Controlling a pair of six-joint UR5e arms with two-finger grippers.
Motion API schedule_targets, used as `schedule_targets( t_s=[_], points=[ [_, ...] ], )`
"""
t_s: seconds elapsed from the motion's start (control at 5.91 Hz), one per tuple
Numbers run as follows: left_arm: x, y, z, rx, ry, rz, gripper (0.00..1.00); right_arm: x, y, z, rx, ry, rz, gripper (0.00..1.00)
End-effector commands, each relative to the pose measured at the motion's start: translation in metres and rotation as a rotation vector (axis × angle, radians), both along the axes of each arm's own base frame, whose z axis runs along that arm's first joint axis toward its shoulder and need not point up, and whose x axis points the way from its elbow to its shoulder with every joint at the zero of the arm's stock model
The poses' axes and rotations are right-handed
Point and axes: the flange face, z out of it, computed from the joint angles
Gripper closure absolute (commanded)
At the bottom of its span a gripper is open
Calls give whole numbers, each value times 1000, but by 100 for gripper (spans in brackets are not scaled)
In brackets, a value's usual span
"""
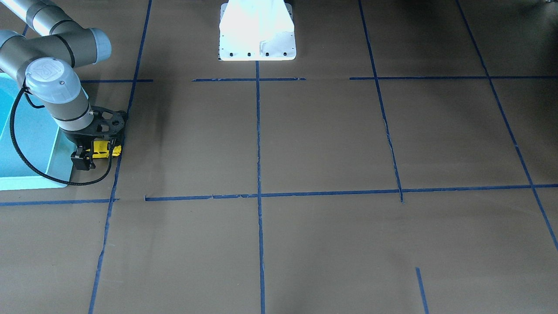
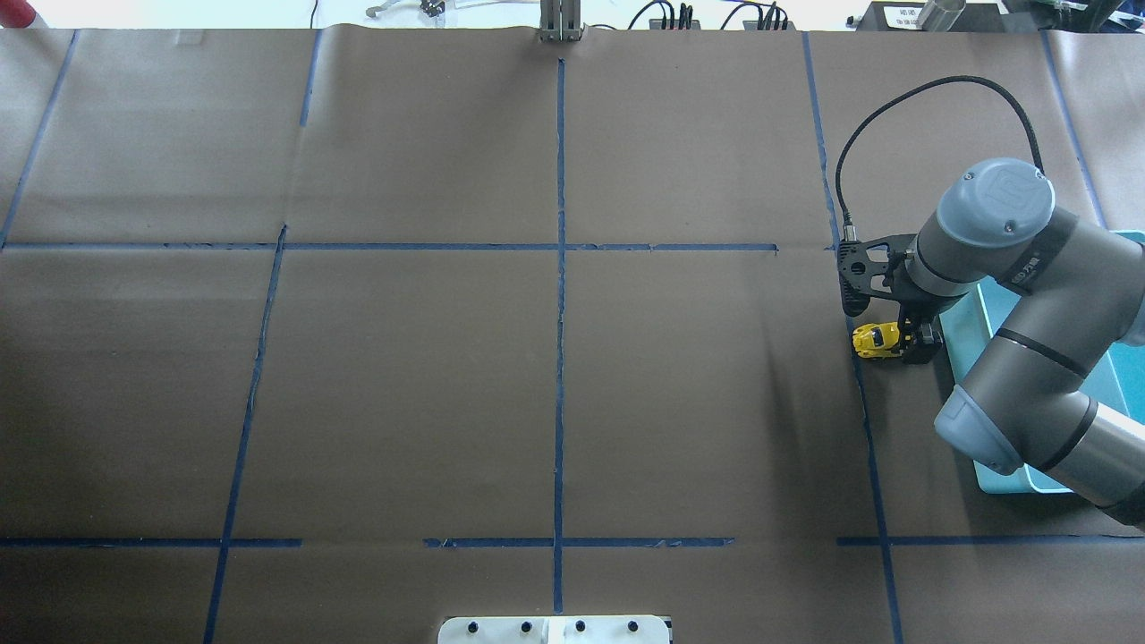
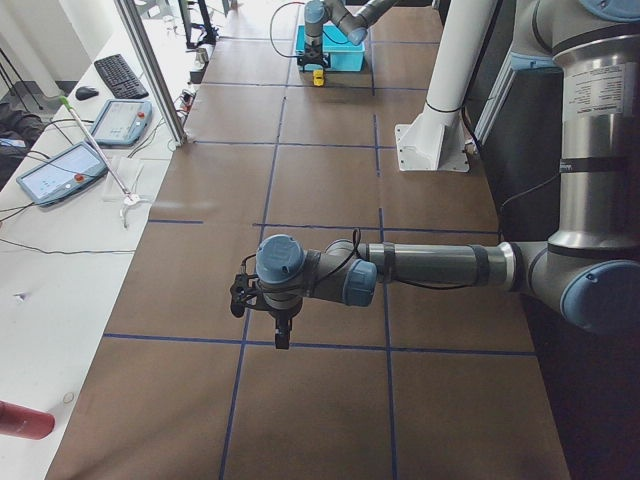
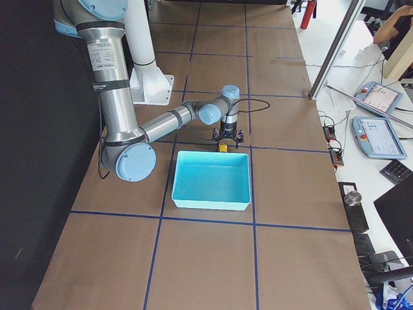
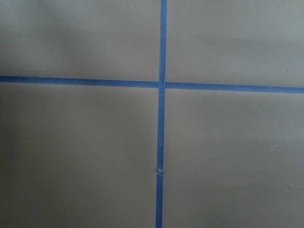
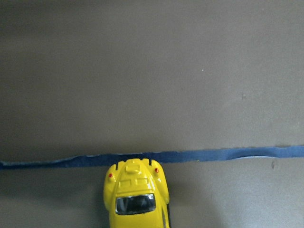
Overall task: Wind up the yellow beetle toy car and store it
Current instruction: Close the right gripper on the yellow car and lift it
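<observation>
The yellow beetle toy car (image 1: 104, 149) sits low at the brown table paper, on a blue tape line beside the teal bin. It also shows in the overhead view (image 2: 872, 340), the right side view (image 4: 222, 148) and the right wrist view (image 6: 137, 194), where one end pokes out at the bottom centre. My right gripper (image 1: 93, 153) points down and is open over the car's other end (image 2: 903, 343). My left gripper (image 3: 283, 338) hangs over bare paper far from the car; I cannot tell whether it is open or shut.
An empty teal bin (image 4: 213, 181) stands right next to the car, on the robot's right (image 2: 971, 344). Blue tape lines cross the brown paper (image 5: 161, 84). The white robot base (image 1: 257, 35) is at the table's edge. Operators' tablets lie beyond the table (image 4: 377, 135).
</observation>
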Motion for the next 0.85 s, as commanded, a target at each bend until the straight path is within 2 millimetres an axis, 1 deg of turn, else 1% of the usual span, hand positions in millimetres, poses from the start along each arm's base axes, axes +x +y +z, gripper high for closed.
schedule_targets(
  t_s=[0.0, 0.17, 0.51, 0.68],
  points=[
    [5, -4, 11, -10, -6, 19, 0, 0, 3, 12, -2, 5, -8, 0],
    [4, -3, 14, -14, -18, 21, 0, -2, 4, 17, -7, 13, -15, 0],
    [5, -4, 14, -13, -18, 21, 0, -6, 6, 17, -9, 13, -20, 0],
    [5, -5, 13, -11, -18, 23, 0, -8, 7, 16, -7, 13, -22, 13]
  ],
)
